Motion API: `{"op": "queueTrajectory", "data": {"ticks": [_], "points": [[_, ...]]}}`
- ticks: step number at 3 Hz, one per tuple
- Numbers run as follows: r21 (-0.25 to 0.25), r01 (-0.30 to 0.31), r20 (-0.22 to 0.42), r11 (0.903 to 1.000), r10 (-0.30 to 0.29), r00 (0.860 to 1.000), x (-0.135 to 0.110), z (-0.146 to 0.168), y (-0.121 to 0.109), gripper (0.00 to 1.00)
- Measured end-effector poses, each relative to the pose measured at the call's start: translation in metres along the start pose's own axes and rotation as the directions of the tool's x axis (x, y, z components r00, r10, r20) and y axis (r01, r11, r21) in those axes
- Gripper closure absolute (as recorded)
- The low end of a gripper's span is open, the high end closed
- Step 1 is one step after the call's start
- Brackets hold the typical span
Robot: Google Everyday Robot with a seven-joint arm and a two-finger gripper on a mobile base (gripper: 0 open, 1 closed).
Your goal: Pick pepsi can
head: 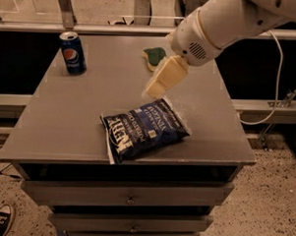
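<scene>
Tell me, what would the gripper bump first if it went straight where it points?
Likely the blue chip bag. The gripper hangs above the table, pointing down-left, right over the bag's upper edge. Depth is unclear, so it might touch the table first.

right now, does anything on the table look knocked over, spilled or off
Nothing stands out. The pepsi can stands upright at the far left corner, the chip bag lies flat near the front, and the gripper hangs between bag and sponge.

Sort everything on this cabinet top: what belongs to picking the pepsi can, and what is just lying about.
Job: pepsi can, far-left corner; tool, in the air just beyond the chip bag.
Lying about: chip bag; green sponge.
</scene>
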State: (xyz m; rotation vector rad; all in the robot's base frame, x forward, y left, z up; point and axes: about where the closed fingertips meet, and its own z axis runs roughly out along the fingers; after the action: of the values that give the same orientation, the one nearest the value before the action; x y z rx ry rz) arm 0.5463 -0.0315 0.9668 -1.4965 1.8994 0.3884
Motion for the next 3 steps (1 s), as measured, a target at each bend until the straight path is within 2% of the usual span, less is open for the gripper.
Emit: {"op": "queueTrajectory", "data": {"ticks": [1, 2, 3], "points": [[-0.001, 0.001, 0.004, 1.0, -0.001, 1.0, -0.001, 0.001, 0.0, 0.0], [-0.025, 0.016, 0.109, 0.9996, -0.014, 0.994, -0.029, 0.043, -0.009, 0.0], [-0.052, 0.026, 0.214, 0.9983, -0.015, 0.977, -0.066, 0.107, -0.018, 0.0]]}}
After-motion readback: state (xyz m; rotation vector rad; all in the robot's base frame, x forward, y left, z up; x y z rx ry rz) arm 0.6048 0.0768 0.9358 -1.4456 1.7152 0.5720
